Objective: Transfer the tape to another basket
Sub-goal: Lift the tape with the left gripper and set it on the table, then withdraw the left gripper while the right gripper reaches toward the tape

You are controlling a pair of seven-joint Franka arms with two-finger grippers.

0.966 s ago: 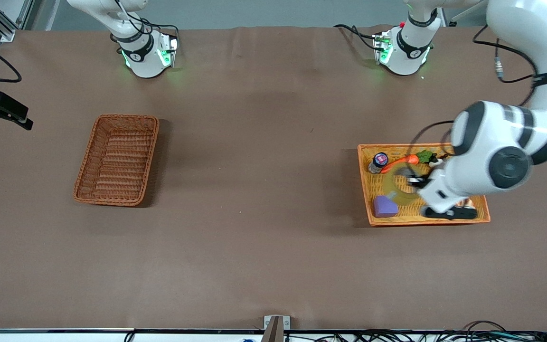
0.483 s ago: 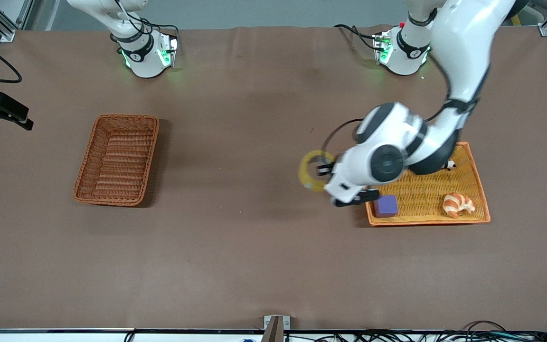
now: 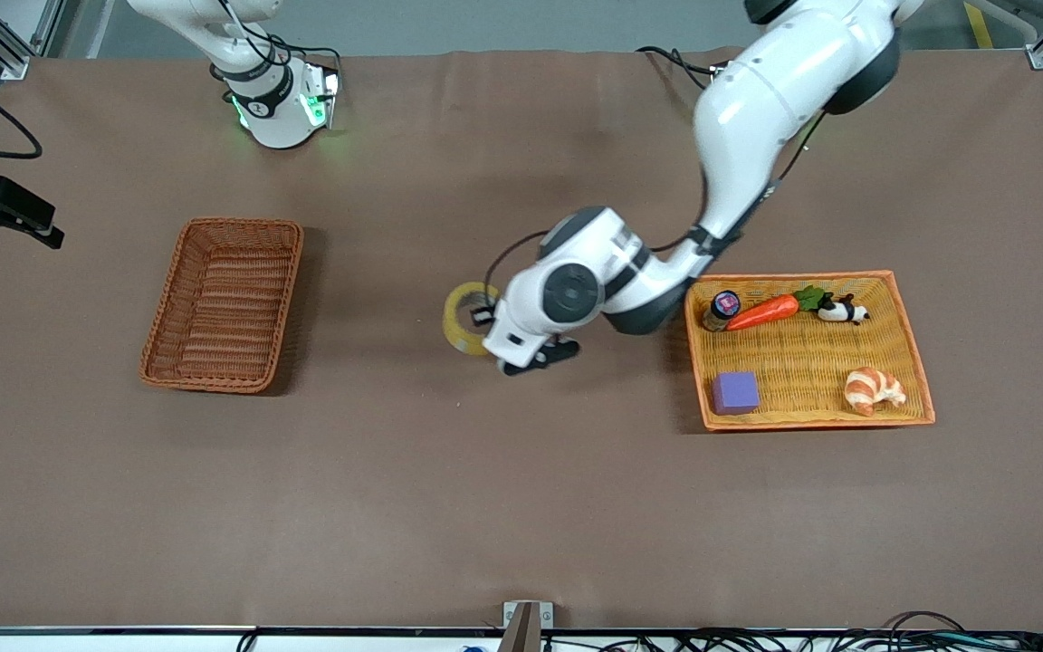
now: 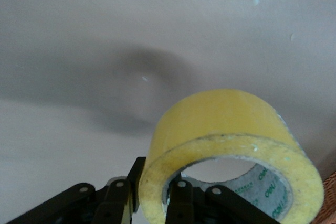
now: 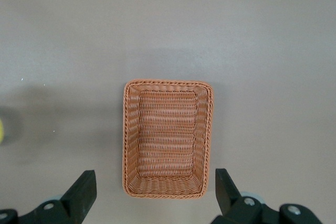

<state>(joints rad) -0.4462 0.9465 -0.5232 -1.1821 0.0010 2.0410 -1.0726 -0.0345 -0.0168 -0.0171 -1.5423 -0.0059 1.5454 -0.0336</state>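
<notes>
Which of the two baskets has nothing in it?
The darker reddish-brown basket, toward the right arm's end of the table, holds nothing. The lighter orange-yellow basket holds a carrot, a striped toy animal, a purple block and other items.

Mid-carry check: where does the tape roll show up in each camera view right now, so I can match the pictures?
Front view: the tape hangs in the left gripper over bare table, between the two baskets.
Left wrist view: the tape fills the lower part of the picture, one finger through its core.
Right wrist view: only a yellow sliver at the picture's edge.
Shared landmark: the dark basket, in the front and right wrist views.
</notes>
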